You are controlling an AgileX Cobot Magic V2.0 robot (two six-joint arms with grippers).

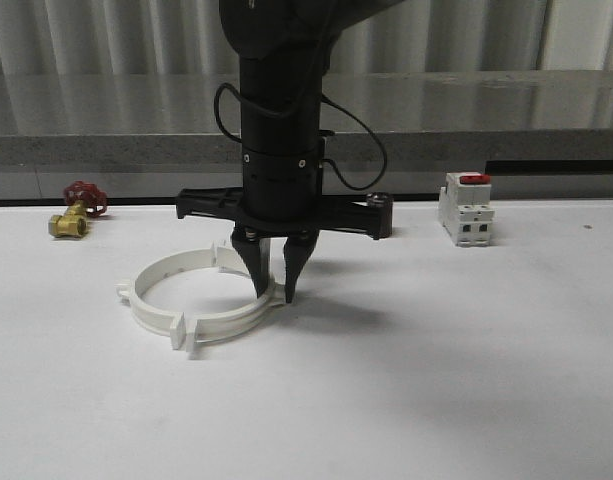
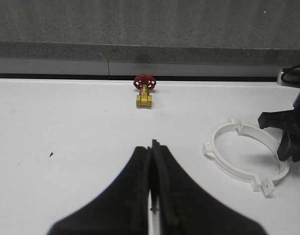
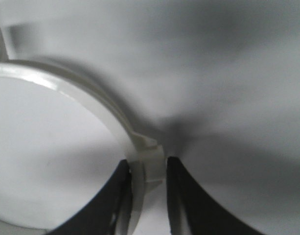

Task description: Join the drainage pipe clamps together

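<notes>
On the white bench (image 1: 466, 380), the two white drainage pipe clamps (image 1: 166, 315) lie flat, their half-ring bands set end to end so that they form a ring. The ring sits left of the bench's middle, well in from the front edge and nearer the back edge. Its flat end tabs stick outward at the joints.

The right gripper (image 1: 275, 290) comes straight down over the ring's right side. In the right wrist view its two black fingers (image 3: 115, 196) straddle the band at the small block on the outer side of the right clamp, one finger inside the ring and one outside. The inner finger lies against the band; a thin gap shows between the block and the outer finger, so the jaws are narrowly apart around the band and block and a firm grip cannot be confirmed.

The left gripper (image 2: 152, 196) appears in the left wrist view with its fingers pressed together, nothing between them, above bare bench, well apart from the ring.

A brass valve with a red handwheel (image 1: 76, 210) lies near the back left edge. A white circuit breaker with a red switch (image 1: 465, 208) stands near the back edge, to the right.
</notes>
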